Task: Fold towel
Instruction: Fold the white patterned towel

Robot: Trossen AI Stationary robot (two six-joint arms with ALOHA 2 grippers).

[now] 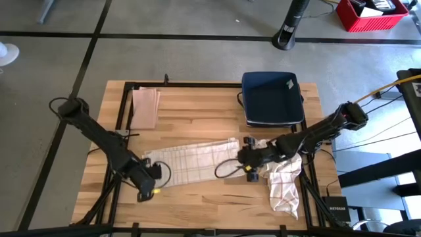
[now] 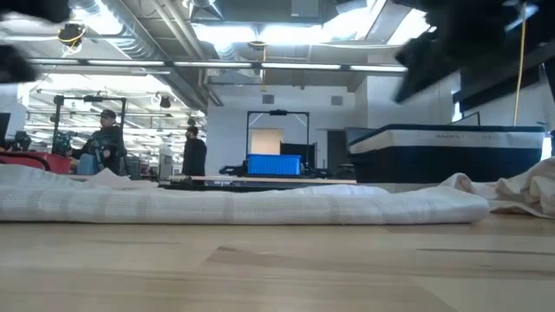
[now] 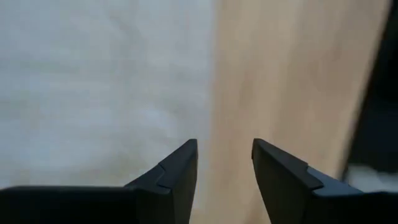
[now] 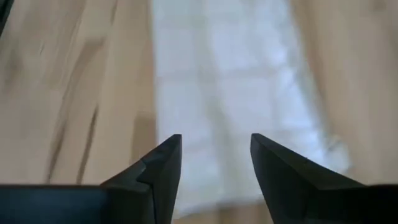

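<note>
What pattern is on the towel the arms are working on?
The towel is white with a thin grid of checked lines, clearest in the high view.

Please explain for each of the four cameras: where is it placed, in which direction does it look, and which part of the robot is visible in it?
High view: above, straight down on the table; both arms, left claw, right claw.
Low view: at tabletop height, level across the checked towel; dark arm parts at the top.
Left wrist view: on the left arm, looking at the towel's edge; its open fingers.
Right wrist view: on the right arm, over the towel; its open fingers.
All four views show the checked towel.
</note>
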